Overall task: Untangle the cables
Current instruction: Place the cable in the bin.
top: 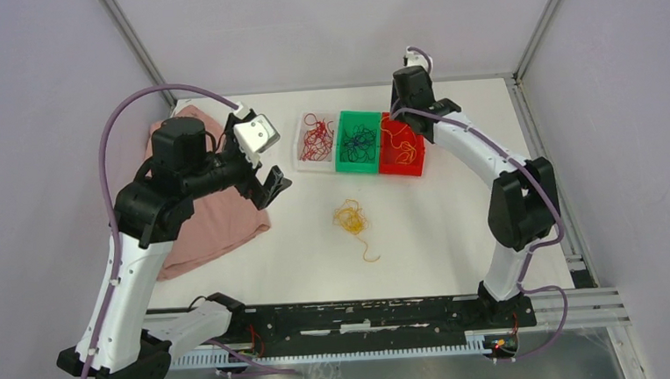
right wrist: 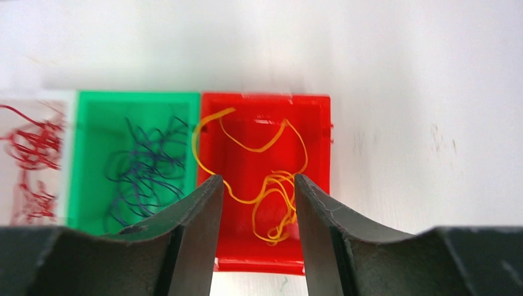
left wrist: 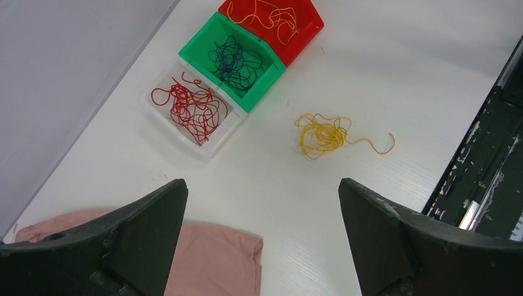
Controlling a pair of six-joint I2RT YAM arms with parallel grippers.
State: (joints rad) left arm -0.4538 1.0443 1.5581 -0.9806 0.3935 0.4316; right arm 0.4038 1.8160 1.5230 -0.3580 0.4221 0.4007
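The cables are sorted by colour. Red cables (top: 315, 138) lie in a clear bin (left wrist: 213, 143), dark blue cables (top: 359, 141) in a green bin (left wrist: 196, 43), and yellow cables (right wrist: 277, 182) in a red bin (right wrist: 265, 98). A loose yellow tangle (top: 351, 217) (left wrist: 322, 135) rests on the white table in front of the bins. My right gripper (right wrist: 258, 182) hovers over the red bin, open, nothing between its fingers; the yellow strands lie below in the bin. My left gripper (left wrist: 262, 191) hangs wide open and empty above the table's left side, well short of the tangle.
A folded pink cloth (top: 215, 219) (left wrist: 210, 259) lies at the left, under the left arm. The three bins stand side by side at the back centre. A black rail (top: 365, 315) runs along the near edge. Grey walls close in the left, back and right.
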